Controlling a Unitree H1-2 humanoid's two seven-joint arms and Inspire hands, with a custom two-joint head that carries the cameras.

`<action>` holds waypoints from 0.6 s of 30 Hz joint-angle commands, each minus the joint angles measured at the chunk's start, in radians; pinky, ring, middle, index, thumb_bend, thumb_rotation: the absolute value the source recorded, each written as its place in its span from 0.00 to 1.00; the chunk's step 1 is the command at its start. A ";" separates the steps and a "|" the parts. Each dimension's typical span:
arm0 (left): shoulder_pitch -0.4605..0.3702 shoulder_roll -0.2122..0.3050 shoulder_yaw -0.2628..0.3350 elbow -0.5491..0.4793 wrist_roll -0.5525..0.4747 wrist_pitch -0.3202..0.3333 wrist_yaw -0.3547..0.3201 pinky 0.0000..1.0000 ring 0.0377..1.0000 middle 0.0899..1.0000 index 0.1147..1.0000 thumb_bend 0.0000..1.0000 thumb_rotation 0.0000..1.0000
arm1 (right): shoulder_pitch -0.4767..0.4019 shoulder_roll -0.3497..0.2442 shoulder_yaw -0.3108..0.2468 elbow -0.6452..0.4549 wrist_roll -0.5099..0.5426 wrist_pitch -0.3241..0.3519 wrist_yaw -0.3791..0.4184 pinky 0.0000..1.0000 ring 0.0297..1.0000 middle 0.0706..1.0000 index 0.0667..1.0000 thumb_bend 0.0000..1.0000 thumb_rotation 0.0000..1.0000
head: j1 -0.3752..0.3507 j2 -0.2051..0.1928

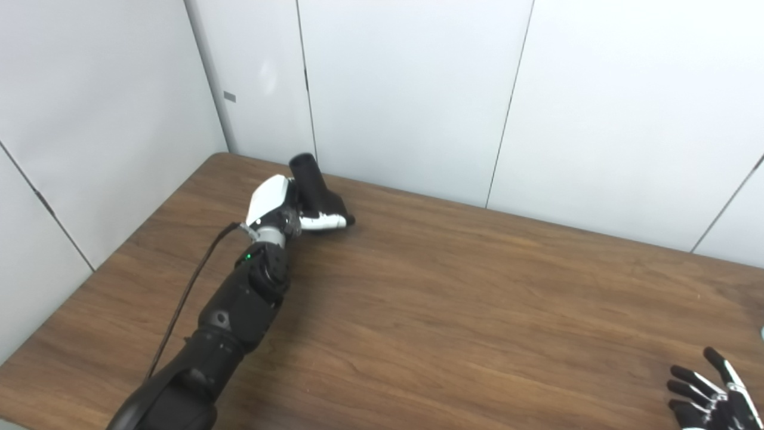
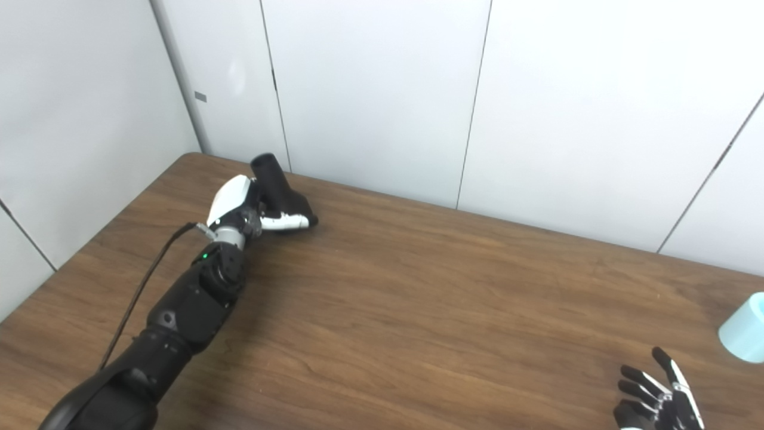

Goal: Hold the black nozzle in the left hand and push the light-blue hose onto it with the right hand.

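Table: brown wood-grain table (image 1: 453,298) filling the lower part of the frame, its far edge against white wall panels (image 1: 406,89).
Left hand: left hand (image 1: 280,209) in the upper left of the frame, near the table's far left corner; white back plate up, fingers wrapped around the black nozzle.
Black nozzle: black nozzle (image 1: 311,185) grasped in the left hand; round open end tilted up and toward the wall, wider lower end down at the table surface by the white fingertip.
Left arm: black forearm running from the bottom left edge up to the hand, a thin black cable (image 1: 185,298) alongside it.
Right hand: right hand (image 2: 656,400) at the bottom right corner, partly cut by the frame edge; fingers spread apart, holding nothing, over the table.
Light-blue hose: light-blue hose (image 2: 745,329), only its round end visible at the right edge of the right eye view, on the table, above and apart from the right hand, well apart from the nozzle.
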 commanded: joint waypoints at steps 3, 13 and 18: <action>0.015 -0.007 -0.027 -0.058 0.030 -0.028 0.005 0.98 0.75 0.50 0.39 0.51 0.00 | 0.026 0.017 0.008 0.045 0.019 -0.022 0.003 0.63 0.73 0.76 0.91 0.56 0.72 | -0.016 0.002; 0.120 -0.035 -0.131 -0.168 0.178 -0.056 0.068 0.94 0.68 0.46 0.41 0.52 0.00 | -0.008 0.034 0.013 0.090 0.008 -0.055 -0.011 0.62 0.73 0.76 0.92 0.45 0.78 | -0.069 -0.006; 0.157 -0.061 -0.163 -0.220 0.214 -0.063 0.072 0.97 0.66 0.43 0.43 0.52 0.00 | -0.020 0.046 0.022 0.098 -0.017 -0.051 -0.017 0.62 0.74 0.77 0.92 0.43 0.81 | -0.115 -0.003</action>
